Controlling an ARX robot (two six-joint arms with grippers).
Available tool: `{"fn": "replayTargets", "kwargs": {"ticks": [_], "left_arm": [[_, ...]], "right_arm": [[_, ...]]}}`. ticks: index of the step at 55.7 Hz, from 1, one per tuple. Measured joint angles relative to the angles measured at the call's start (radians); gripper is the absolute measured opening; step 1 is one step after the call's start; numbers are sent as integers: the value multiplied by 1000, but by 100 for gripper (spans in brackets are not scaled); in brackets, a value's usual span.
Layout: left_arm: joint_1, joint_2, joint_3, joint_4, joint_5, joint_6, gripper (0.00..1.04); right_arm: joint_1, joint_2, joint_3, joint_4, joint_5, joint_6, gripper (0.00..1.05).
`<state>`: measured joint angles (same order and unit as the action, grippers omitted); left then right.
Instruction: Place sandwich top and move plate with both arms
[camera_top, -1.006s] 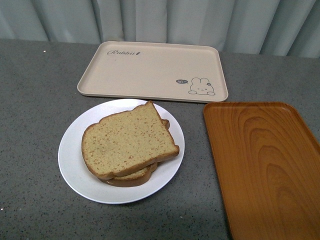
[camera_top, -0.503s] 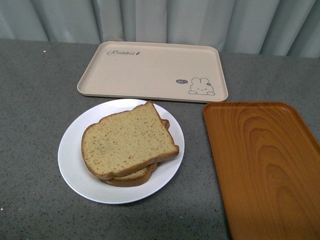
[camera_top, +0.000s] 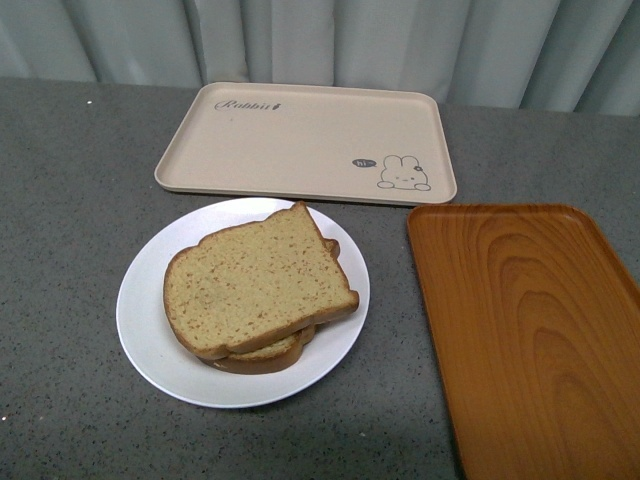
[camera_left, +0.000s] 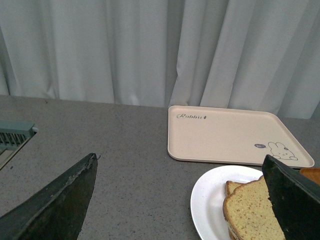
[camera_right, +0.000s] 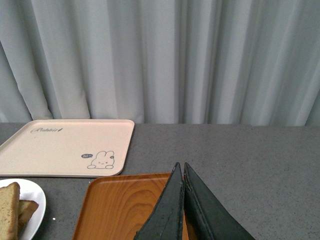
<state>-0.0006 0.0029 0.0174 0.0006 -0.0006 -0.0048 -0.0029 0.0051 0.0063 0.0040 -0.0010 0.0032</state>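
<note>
The sandwich top (camera_top: 255, 282), a tan speckled slice with a brown crust, lies on a thicker lower slice on the round white plate (camera_top: 146, 320) in the front view. Neither gripper shows there. In the left wrist view my left gripper (camera_left: 180, 165) is open and empty, raised above the table; the plate (camera_left: 210, 200) and the sandwich top (camera_left: 252, 210) lie beside one finger (camera_left: 292, 200). In the right wrist view my right gripper (camera_right: 181, 167) is shut and empty above the orange tray (camera_right: 125, 205); the plate's edge (camera_right: 32, 200) shows far off.
A beige rabbit-print tray (camera_top: 300, 140) lies behind the plate. The orange wood-grain tray (camera_top: 530, 330) lies right of it. Grey curtains hang along the back of the grey speckled table (camera_top: 60, 200). A pale vent-like object (camera_left: 12, 137) sits at the table's edge in the left wrist view.
</note>
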Motion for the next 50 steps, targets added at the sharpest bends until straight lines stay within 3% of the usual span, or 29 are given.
{"fn": "replayTargets", "kwargs": {"ticks": [10, 14, 23, 28, 39, 50], "left_arm": [[-3, 5, 2, -8, -7, -4, 98], [-13, 93, 50, -162, -88, -79, 98], [29, 222, 74, -171, -30, -168, 98], [66, 362, 92, -100, 2, -221, 98], [99, 916, 130, 230, 80, -356, 98], [105, 1319, 192, 414, 92, -512, 98]], "right_arm": [[0, -1, 0, -2, 0, 0, 1], [0, -1, 0, -2, 0, -2, 18], [0, -1, 0, -2, 0, -2, 45], [0, -1, 0, -2, 0, -2, 59], [0, -1, 0, -3, 0, -2, 97], [0, -1, 0, -3, 0, -2, 96]]}}
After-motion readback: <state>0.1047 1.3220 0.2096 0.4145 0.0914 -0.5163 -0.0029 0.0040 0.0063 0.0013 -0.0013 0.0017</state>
